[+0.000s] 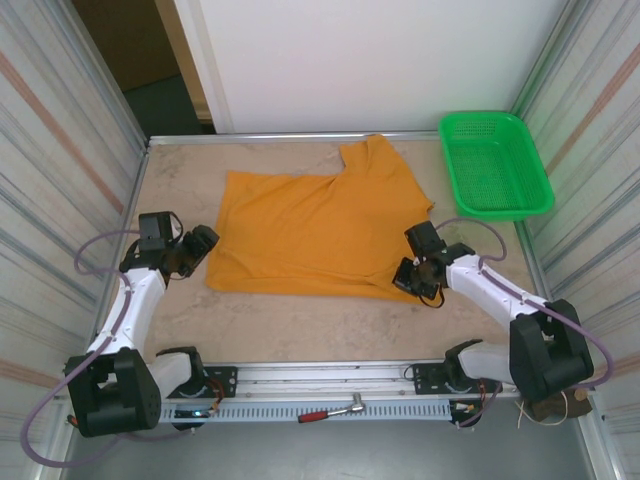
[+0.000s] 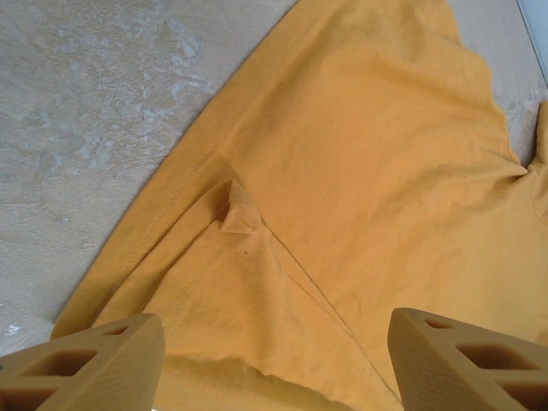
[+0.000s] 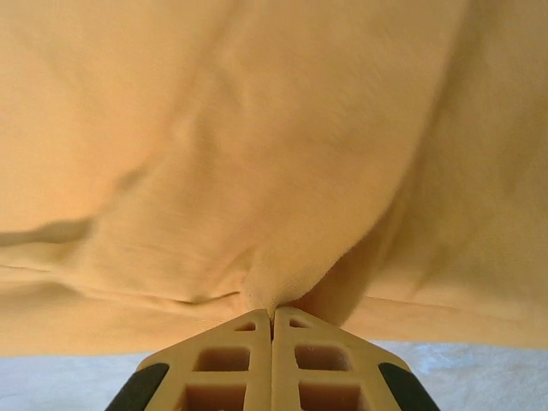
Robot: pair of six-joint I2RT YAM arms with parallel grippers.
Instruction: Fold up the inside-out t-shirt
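t-shirt [image 1: 315, 225]: spread flat
right gripper [image 3: 272, 315]: clenched on t-shirt's near-right edge
left gripper [image 2: 274, 347]: released, over t-shirt's left edge

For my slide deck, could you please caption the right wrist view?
Right gripper shut on a pinched fold of the orange t-shirt.

Orange t-shirt [image 2: 368, 154] on pale table [image 2: 86, 103], puckered seam [image 2: 235, 216], perhaps a sleeve, gripper [image 2: 274, 342] spread wide.

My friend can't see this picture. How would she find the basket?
Start at the big sandy table. Go to its far right corner, beyond the orange t-shirt. The basket sits there: bright green plastic mesh, the only green thing around.
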